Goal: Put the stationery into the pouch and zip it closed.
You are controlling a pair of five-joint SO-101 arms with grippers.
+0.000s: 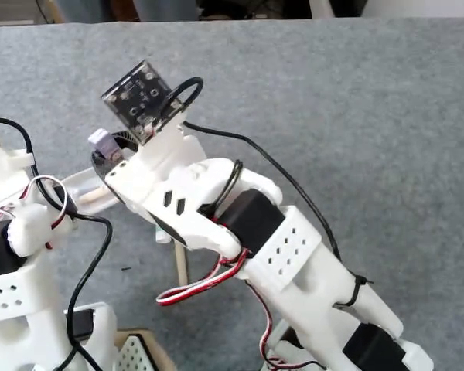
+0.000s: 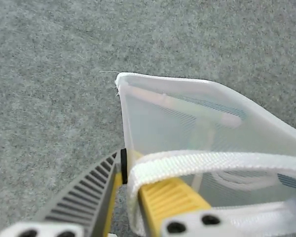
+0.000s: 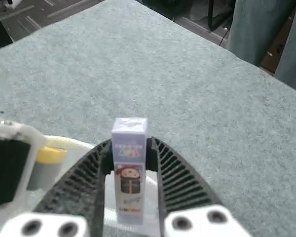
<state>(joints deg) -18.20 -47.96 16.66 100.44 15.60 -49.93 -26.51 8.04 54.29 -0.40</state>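
nearest the lens, our left gripper (image 2: 127,170) is pinching the rim of the mesh pouch (image 2: 187,128), its fingers closed on the fabric. we are reading this grip as a way of propping the mouth open for loading. a pen-like stick (image 2: 187,106) is already lying inside. our right gripper (image 3: 130,145) is clamping a small eraser (image 3: 129,131) upright, jaws drawn in only as far as its sides, and hanging right over the pouch at its open mouth, seemingly lining up a drop. the zipping is not yet done, we are judging.
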